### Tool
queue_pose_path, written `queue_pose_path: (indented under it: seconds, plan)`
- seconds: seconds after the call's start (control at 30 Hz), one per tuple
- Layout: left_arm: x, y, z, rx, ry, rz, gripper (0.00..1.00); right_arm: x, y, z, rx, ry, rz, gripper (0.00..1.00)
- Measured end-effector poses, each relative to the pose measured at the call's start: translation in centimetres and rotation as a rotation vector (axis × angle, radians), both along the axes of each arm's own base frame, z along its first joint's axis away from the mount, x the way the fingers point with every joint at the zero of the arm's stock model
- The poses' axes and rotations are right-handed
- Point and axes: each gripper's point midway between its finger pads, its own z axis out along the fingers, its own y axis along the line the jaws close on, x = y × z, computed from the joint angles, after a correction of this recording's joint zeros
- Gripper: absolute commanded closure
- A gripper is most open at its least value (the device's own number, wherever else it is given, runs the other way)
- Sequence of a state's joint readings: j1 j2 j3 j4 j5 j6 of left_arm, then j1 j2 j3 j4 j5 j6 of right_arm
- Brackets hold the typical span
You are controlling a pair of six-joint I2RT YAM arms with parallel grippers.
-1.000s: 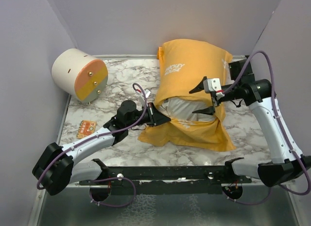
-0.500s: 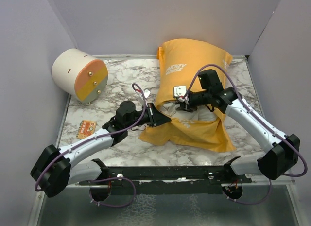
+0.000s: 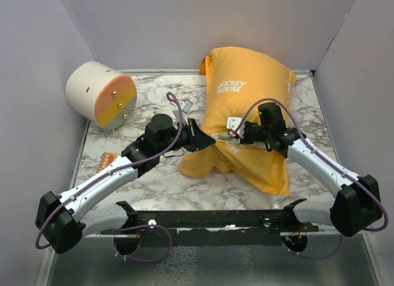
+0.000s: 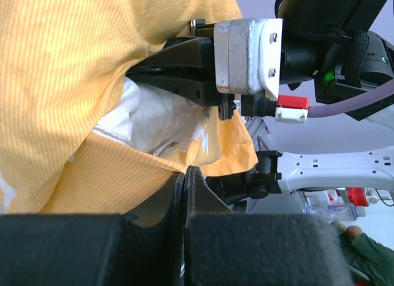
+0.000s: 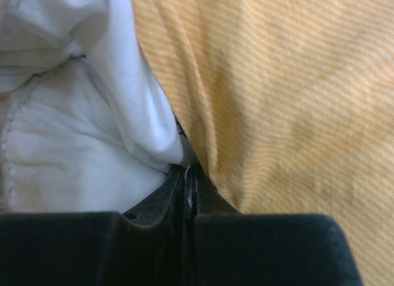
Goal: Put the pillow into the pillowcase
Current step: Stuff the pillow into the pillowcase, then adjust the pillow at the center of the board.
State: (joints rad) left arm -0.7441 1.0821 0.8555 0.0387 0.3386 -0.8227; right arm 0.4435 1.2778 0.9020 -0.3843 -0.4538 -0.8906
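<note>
The orange-yellow pillowcase point(image 3: 246, 114) lies bulging in mid-table, its white lettering facing up. The white pillow point(image 4: 154, 123) shows only inside the case's mouth; in the top view only a strip of it shows. My left gripper point(image 3: 206, 140) is at the case's left near corner, shut on the lower orange edge point(image 4: 123, 175) of the mouth. My right gripper point(image 3: 229, 135) reaches into that mouth from the right. Its jaws are shut, with a fold of white pillow fabric point(image 5: 148, 132) pinched between them, and the orange cloth point(image 5: 277, 101) lies against its right finger.
A cream-and-orange cylinder point(image 3: 101, 94) lies at the back left. A small orange card point(image 3: 108, 157) sits under the left arm. Grey walls enclose three sides; a black bar point(image 3: 215, 218) runs along the front.
My right gripper swung left into the case's mouth and closed from wide open to shut. The left arm rose a little. The case now covers most of the pillow in the top view.
</note>
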Motion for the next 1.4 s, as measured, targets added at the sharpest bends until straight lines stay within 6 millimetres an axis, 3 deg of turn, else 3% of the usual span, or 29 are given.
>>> queue_pose_path:
  seconds: [0.27,0.4,0.53,0.7,0.83,0.93,1.03,1.17,1.3,1.4]
  plan:
    - [0.5,-0.5,0.4,0.008,0.002,-0.002,1.0,-1.0,0.4,-1.8,-0.004,0.041,0.116,0.91]
    - [1.5,-1.6,-0.1,0.0,0.01,-0.002,1.0,-1.9,1.2,-1.4,0.019,0.135,0.194,0.7]
    - [2.4,-2.9,-1.5,-0.053,0.026,-0.009,1.0,-3.2,2.0,2.0,0.073,0.245,0.222,0.51]
    - [2.2,-2.9,-5.3,-0.065,0.08,-0.001,1.0,-2.7,2.6,9.8,0.152,0.216,0.207,0.44]
    - [2.5,-2.9,-5.4,-0.071,0.075,0.004,1.0,-2.3,2.2,15.5,0.201,0.105,0.186,0.33]
    - [2.8,-3.0,-4.6,-0.082,0.058,0.005,1.0,-3.3,0.7,17.4,0.203,0.042,0.12,0.23]
    - [3.3,-3.2,-3.2,-0.09,0.03,0.007,1.0,-4.2,-1.1,17.0,0.181,0.002,0.03,0.23]
    - [4.8,-3.3,-0.7,-0.086,-0.022,0.019,1.0,-4.1,-3.6,14.0,0.127,0.005,-0.128,0.26]
    - [7.8,-2.8,1.3,-0.076,-0.065,0.061,1.0,-1.6,-6.1,10.5,0.042,-0.019,-0.3,0.45]
    - [10.2,-2.3,1.2,-0.056,-0.058,0.087,1.0,0.0,-6.9,10.2,0.026,-0.057,-0.38,0.6]
